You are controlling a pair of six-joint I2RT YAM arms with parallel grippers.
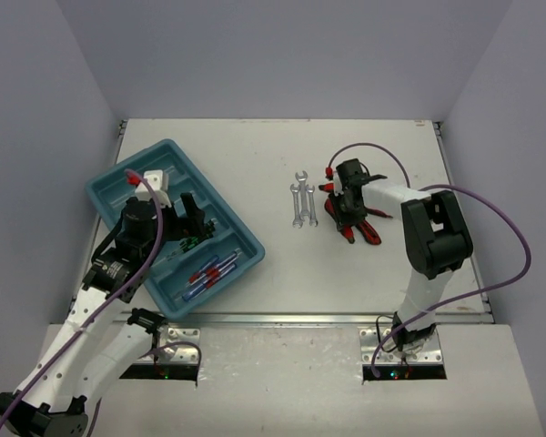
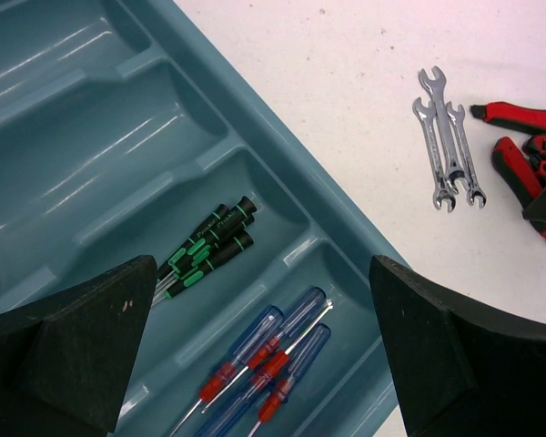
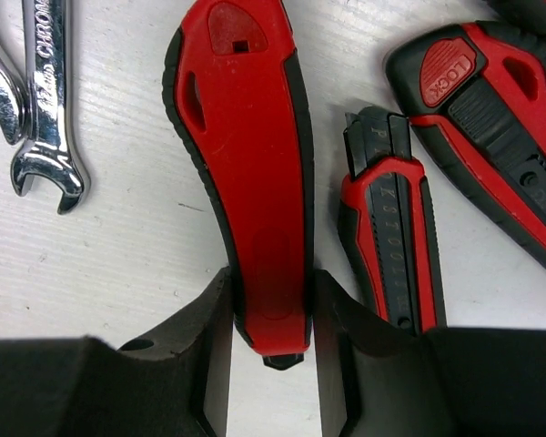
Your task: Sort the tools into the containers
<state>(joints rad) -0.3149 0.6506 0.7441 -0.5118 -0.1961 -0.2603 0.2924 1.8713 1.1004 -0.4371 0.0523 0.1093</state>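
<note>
right pincer point(image 3: 273, 319) closed on a red-handled tool point(image 3: 246, 164) lying on the white surface point(image 3: 136, 264).
left pincer point(image 2: 259, 350) gapes open above the teal tray point(image 2: 91, 137) holding screwdrivers point(image 2: 296, 314); silver wrenches point(image 2: 448, 146) lie near the red tools.

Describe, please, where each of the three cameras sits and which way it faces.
Top external: above and behind the bases, looking down on the table; left arm and right arm show.
Left wrist: above the teal tray, looking down at screwdrivers between the fingers of the open left pincer.
Right wrist: low over the table, facing the red-handled tool that the right pincer clamps.
Shared: both wrist views catch the silver wrenches.
</note>
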